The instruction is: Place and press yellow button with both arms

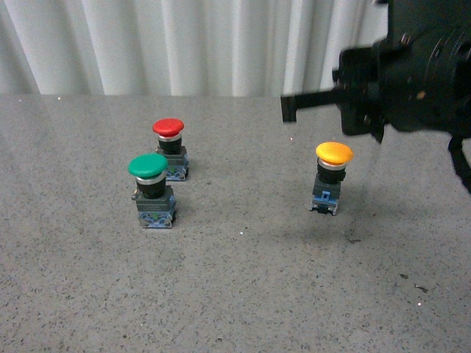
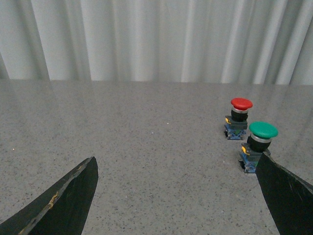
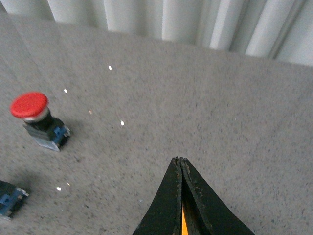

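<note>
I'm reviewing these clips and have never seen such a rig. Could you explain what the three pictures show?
This is a robot with two arms. One picture looks forward from its body; the other two come from cameras on its wrists. On the grey table stand a red button, a green button and, apart from them, the yellow button. The black right arm reaches in near the yellow one. The left hand is open and empty. The right hand is shut, gripping nothing.
</note>
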Controlling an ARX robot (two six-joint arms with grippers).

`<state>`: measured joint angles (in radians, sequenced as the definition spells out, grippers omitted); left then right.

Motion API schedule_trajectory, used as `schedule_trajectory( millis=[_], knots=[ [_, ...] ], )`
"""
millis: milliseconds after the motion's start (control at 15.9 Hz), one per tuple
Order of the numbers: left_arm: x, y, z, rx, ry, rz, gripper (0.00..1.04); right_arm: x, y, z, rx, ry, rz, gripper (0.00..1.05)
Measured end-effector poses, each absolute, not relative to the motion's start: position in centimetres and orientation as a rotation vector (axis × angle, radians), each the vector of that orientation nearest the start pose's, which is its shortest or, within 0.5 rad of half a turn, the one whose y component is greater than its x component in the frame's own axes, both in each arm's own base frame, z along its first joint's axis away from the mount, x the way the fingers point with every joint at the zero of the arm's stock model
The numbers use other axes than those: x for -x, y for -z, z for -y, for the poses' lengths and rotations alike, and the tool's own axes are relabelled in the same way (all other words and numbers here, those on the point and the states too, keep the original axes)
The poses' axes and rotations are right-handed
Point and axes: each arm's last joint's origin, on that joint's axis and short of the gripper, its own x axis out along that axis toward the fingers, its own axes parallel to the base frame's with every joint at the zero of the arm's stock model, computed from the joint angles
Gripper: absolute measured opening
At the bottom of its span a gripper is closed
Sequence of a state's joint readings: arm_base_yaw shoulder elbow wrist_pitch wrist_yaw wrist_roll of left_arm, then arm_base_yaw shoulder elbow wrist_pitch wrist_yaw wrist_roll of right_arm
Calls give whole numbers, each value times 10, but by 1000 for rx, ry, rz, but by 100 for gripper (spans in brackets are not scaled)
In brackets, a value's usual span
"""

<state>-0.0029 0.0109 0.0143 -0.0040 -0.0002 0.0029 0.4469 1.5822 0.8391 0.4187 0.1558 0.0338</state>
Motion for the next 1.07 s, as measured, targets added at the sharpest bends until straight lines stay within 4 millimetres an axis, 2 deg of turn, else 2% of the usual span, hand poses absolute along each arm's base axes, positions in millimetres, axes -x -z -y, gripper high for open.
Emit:
schedule_trajectory(
  millis=[126, 315, 378, 441, 504, 630, 756, 945, 1071],
  knots=[
    [-98, -167, 0, -3, 3, -1, 98, -284, -241, -141, 30, -333, -234, 2],
    [-98, -167, 0, -3, 3, -1, 98, -236, -260, -121, -80, -371, -137, 2],
    [-98, -167, 0, -3, 3, -1, 98, -223, -265, -117, -90, -299, -53, 2],
    [-98, -167, 0, -3, 3, -1, 98, -205, -263, -102, -65, -165, -17, 2],
    [-98, -167, 0, -3, 2, -1, 98, -184, -248, -75, -20, -43, -45, 2],
    [-98, -167, 0, -3, 3, -1, 98, -151, -222, -40, 3, 21, -77, 2],
    [-98, -167, 0, -3, 3, -1, 98, -135, -223, -26, -21, 5, 21, 2],
    [-98, -167, 0, -3, 3, -1, 98, -129, -199, -17, -6, 4, -22, 2],
    [-98, -167, 0, -3, 3, -1, 98, -124, -195, -13, -8, 4, -2, 2]
  ],
)
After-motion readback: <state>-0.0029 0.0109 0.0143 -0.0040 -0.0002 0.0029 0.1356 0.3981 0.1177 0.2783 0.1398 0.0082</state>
